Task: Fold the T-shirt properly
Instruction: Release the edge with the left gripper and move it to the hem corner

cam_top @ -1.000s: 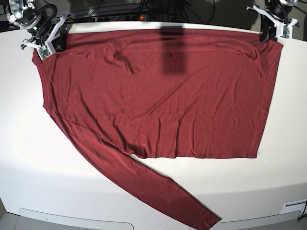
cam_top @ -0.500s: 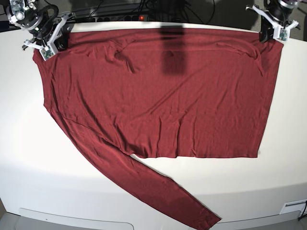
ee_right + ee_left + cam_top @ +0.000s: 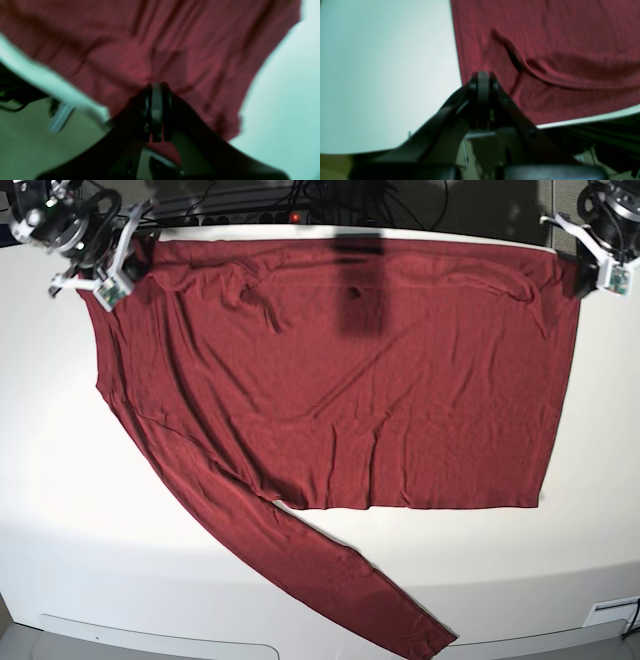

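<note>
T-shirt (image 3: 340, 370) lying spread on tabletop (image 3: 60, 510), no fold yet; both jaws clenched on its far corners.

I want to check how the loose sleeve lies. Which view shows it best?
The base view: the sleeve runs diagonally off the T-shirt toward the table's near edge. Both wrist views show only fabric near the far corners, no sleeve.

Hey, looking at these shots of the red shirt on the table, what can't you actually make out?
- How the right pincer pinches the shirt: right wrist view is blurred, and its own fingers cover the contact.
- The left pincer's grip on the hem: left wrist view, dark fingers hide it.
- The second sleeve: base view shows only one, running toward the near table edge.
- The cause of the dark patch near the shirt's far edge: base view doesn't show it.
</note>
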You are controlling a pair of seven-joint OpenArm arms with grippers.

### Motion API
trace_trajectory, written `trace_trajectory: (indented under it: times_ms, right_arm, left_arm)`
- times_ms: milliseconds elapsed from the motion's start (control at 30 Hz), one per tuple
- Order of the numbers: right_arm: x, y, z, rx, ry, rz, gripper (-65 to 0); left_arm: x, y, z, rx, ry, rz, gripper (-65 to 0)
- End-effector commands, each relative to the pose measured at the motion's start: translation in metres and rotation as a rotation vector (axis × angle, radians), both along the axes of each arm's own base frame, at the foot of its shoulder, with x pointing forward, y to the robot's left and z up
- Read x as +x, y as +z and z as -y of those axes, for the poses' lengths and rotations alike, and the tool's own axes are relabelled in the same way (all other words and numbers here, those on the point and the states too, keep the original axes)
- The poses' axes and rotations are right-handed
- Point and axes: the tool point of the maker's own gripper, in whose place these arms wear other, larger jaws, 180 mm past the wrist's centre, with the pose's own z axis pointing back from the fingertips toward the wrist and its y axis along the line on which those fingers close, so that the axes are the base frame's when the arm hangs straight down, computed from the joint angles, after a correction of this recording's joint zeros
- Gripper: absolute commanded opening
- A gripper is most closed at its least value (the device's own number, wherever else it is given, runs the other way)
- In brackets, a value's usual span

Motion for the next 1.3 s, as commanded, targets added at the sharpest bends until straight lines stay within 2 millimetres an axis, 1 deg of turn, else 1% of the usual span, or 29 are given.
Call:
trace_trajectory:
  times_ms: [0, 133, 200, 267, 333, 367, 400, 433, 467, 533, 633, 733, 867, 1000, 1133, 1267]
  right_arm:
    - [0.012, 0.012, 0.002, -0.004, 0.009, 0.048, -65.0]
    - [0.028, 0.021, 0.009, -0.020, -0.006, 0.095, -65.0]
    - [0.036, 0.026, 0.011, -0.023, -0.009, 0.118, -65.0]
    - [0.047, 0.031, 0.010, -0.021, -0.009, 0.147, -65.0]
    - [0.058, 0.037, 0.008, -0.005, -0.014, 0.178, -52.3]
    - [0.064, 0.040, 0.006, 0.012, -0.018, 0.195, -47.3]
    - [0.069, 0.044, 0.004, 0.033, -0.022, 0.210, -43.5]
    - [0.074, 0.047, 0.001, 0.051, -0.026, 0.224, -41.0]
    - [0.078, 0.050, 0.000, 0.064, -0.028, 0.236, -39.7]
    - [0.085, 0.055, -0.002, 0.076, -0.029, 0.256, -39.5]
    - [0.093, 0.060, -0.003, 0.086, -0.031, 0.277, -39.5]
    - [0.095, 0.060, -0.001, 0.072, -0.039, 0.267, -39.6]
    - [0.092, 0.056, 0.004, 0.048, -0.049, 0.235, -39.6]
    - [0.090, 0.053, 0.006, 0.036, -0.055, 0.215, -39.6]
    - [0.085, 0.049, 0.010, 0.015, -0.063, 0.182, -39.6]
    - [0.082, 0.047, 0.012, 0.001, -0.070, 0.161, -39.6]
  left_arm:
    - [0.006, 0.013, -0.002, 0.009, -0.009, 0.045, -65.0]
    - [0.013, 0.024, -0.001, 0.003, -0.024, 0.112, -65.0]
    - [0.022, 0.035, 0.000, 0.003, -0.046, 0.169, -65.0]
    - [0.035, 0.046, -0.001, 0.009, -0.064, 0.221, -64.8]
    - [0.053, 0.057, -0.003, -0.011, -0.058, 0.263, -53.5]
    - [0.062, 0.062, -0.005, -0.029, -0.048, 0.277, -49.7]
    - [0.071, 0.067, -0.007, -0.045, -0.037, 0.285, -47.4]
    - [0.081, 0.071, -0.009, -0.064, -0.023, 0.290, -46.9]
    - [0.092, 0.075, -0.011, -0.083, -0.011, 0.297, -46.9]
    - [0.113, 0.084, -0.016, -0.118, 0.017, 0.320, -46.9]
    - [0.144, 0.087, -0.024, -0.167, 0.041, 0.336, -46.9]
    - [0.172, 0.079, -0.027, -0.249, 0.030, 0.324, -46.9]
    - [0.212, 0.052, -0.036, -0.339, 0.076, 0.280, -46.9]
    - [0.251, 0.026, -0.028, -0.414, 0.071, 0.205, -46.9]
    - [0.285, 0.006, -0.028, -0.346, 0.055, 0.139, -46.9]
    - [0.306, -0.007, -0.028, -0.258, 0.016, 0.101, -46.9]
